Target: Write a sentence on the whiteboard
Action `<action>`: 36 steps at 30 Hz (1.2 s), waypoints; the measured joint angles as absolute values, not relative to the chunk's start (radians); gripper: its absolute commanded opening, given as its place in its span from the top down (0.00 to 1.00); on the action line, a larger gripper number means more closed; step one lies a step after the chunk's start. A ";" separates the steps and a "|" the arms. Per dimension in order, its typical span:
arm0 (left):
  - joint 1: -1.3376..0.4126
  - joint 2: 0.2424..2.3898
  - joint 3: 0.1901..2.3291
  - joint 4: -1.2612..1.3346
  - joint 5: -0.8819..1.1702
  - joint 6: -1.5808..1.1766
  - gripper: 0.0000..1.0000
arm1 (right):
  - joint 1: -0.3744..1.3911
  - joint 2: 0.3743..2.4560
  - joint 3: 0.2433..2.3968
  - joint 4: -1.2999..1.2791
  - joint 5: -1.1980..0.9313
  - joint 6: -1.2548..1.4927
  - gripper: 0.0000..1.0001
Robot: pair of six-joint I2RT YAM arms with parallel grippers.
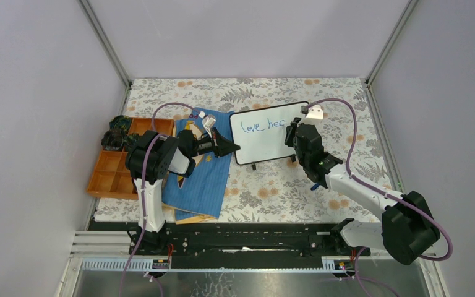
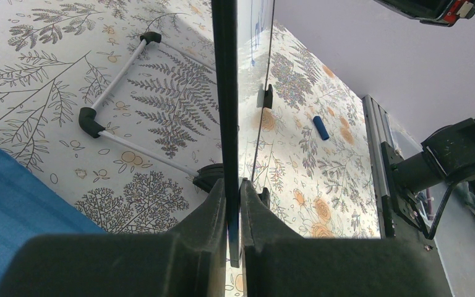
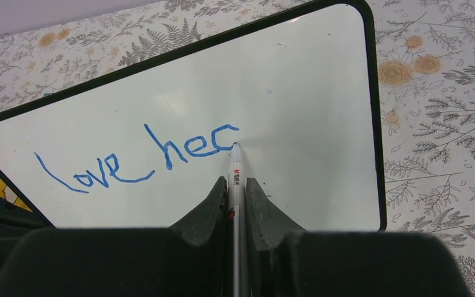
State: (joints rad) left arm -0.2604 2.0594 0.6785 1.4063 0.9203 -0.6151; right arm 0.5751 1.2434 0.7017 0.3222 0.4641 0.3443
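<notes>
The whiteboard (image 1: 272, 145) stands slightly tilted back at the centre of the top view, on the flower-patterned desk (image 1: 266, 195). It is white, with a thin black frame, rounded corners and small black feet. The sentence (image 3: 136, 158) runs across its upper half in thin blue cursive and reads "love hec". The lower half of the board is bare.

The right gripper (image 3: 235, 185) is clenched on a slim white marker (image 3: 235, 166), whose tip touches the board at the end of the last letter. The left gripper (image 2: 234, 192) is clamped on the whiteboard's left edge. In its wrist view the black frame runs straight up from between the fingers (image 2: 210, 210).

To the left of the board, a blue cloth (image 1: 201, 179) lies flat under the left arm, close to the board's lower left corner. An orange compartment tray (image 1: 112, 167) sits at the desk's left edge, well apart from the board. A small blue cap (image 2: 321, 127) lies on the desk at the lower right of the board, beside the right arm.

Bare patterned desk stretches below the board in the frame, to a black rail (image 1: 247, 238), and also above it to the back wall. Plain walls close the desk in at the left, right and top of the frame. Behind the board, a white rod stand (image 2: 114, 86) with black corner pieces rests on the desk.
</notes>
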 measured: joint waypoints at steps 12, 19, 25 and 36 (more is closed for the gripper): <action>-0.261 2.059 0.678 1.407 0.920 -0.615 1.00 | 0.575 1.244 0.704 0.325 0.477 0.339 1.00; -0.260 2.059 0.678 1.406 0.921 -0.615 1.00 | 0.575 1.244 0.704 0.326 0.478 0.337 1.00; -0.260 2.059 0.678 1.407 0.920 -0.615 1.00 | 0.575 1.243 0.704 0.326 0.478 0.337 1.00; -0.260 2.059 0.678 1.406 0.921 -0.615 1.00 | 0.575 1.243 0.704 0.341 0.478 0.337 1.00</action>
